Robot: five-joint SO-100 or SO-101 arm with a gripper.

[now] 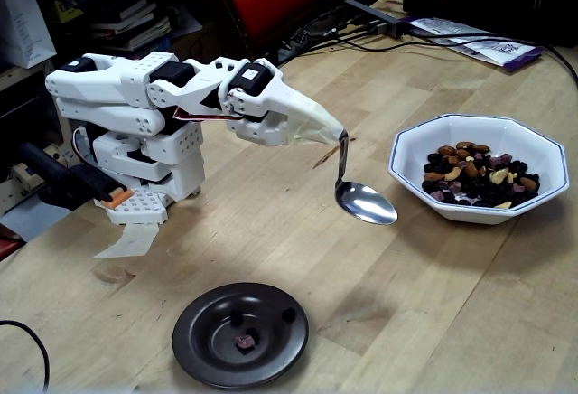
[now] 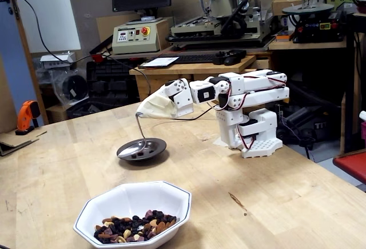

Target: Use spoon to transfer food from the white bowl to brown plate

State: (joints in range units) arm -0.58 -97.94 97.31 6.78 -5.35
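**Gripper holds an empty spoon between bowl and plate**

Gripper, wrapped in whitish tape so its jaws cannot be made out, is closed around the top of the spoon handle; how wide the jaws stand under the tape I cannot tell, but the spoon hangs firmly from it. The handle drops nearly straight down from the tip, and the oval scoop sits roughly level well above the surface, shiny and with nothing in it.

From the scoop, the white bowl lies close by to the right in this view, its near rim just beside the scoop's tip, with the food heaped in its bottom. The scoop's long axis points toward that bowl, so a short reach outward and a lift over the rim looks like what a scooping pass would call for.

The plate lies the other way, near the front edge and well apart from the spoon, down and left of it, with a few small bits in its sunken centre. In the other fixed view the spoon lines up in front of the plate, with the bowl nearest the camera. The arm's base stands behind and right of all three.
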